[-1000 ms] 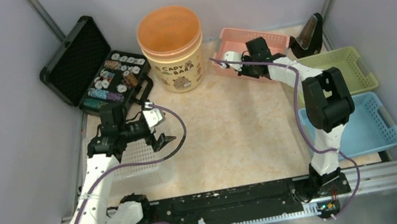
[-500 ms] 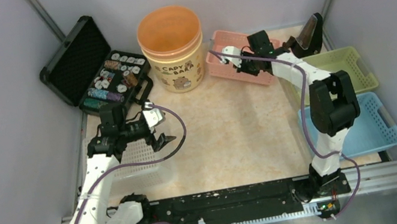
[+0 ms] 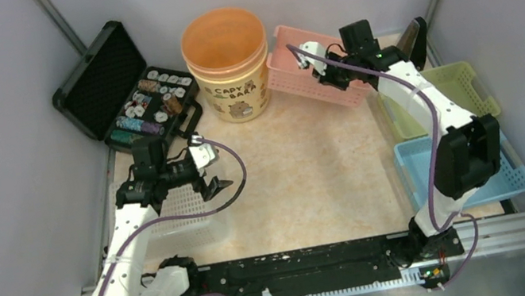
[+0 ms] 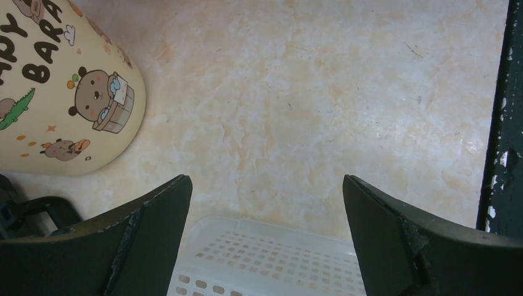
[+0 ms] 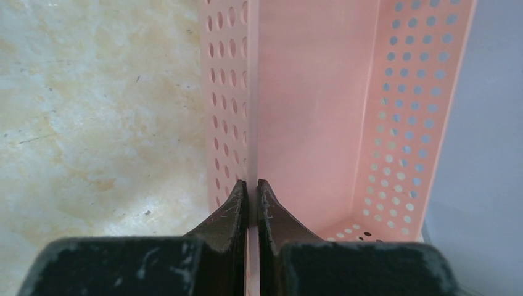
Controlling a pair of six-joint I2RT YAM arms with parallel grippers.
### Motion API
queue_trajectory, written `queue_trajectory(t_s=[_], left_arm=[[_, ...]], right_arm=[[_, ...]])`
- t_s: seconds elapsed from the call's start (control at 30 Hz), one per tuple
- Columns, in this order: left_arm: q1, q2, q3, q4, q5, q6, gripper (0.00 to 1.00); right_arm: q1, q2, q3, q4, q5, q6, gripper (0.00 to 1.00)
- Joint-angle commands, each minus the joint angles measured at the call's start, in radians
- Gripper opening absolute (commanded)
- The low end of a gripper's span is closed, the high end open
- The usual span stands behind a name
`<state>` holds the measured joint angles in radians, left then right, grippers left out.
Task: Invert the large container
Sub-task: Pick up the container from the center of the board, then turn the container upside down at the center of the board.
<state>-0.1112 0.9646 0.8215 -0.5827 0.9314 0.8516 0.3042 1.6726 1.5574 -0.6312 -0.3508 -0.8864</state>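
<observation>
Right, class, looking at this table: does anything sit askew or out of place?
Yes: the pink basket at the far side is tipped up rather than lying flat, its perforated wall pinched in the shut right gripper. The green basket and blue basket lie flat.

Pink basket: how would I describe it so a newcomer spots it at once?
Find the tall orange-rimmed capybara tub at the far edge of the table; the pink basket is immediately to its right. It is the only pink one, tilted, its wall pinched by the fingers of the right gripper, unlike the green basket, blue basket and white basket.
</observation>
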Motion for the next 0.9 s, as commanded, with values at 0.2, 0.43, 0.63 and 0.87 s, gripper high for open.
queue_trajectory(t_s=[0.2, 0.43, 0.63, 0.87], left_arm=[[0.001, -0.004, -0.002, 0.02, 0.052, 0.011, 0.99], [0.001, -0.007, -0.001, 0.018, 0.059, 0.013, 0.99], [0.001, -0.003, 0.003, 0.014, 0.068, 0.016, 0.99], [0.001, -0.007, 0.008, 0.009, 0.077, 0.012, 0.99]], right_arm=[[-0.003, -0.205, -0.05, -0.001, -0.098, 0.095, 0.0], [-0.005, -0.354, -0.167, -0.041, -0.159, 0.138, 0.0], [-0.004, -0.492, -0.261, -0.048, -0.295, 0.216, 0.0], [-0.004, -0.545, -0.343, -0.036, -0.46, 0.342, 0.0]])
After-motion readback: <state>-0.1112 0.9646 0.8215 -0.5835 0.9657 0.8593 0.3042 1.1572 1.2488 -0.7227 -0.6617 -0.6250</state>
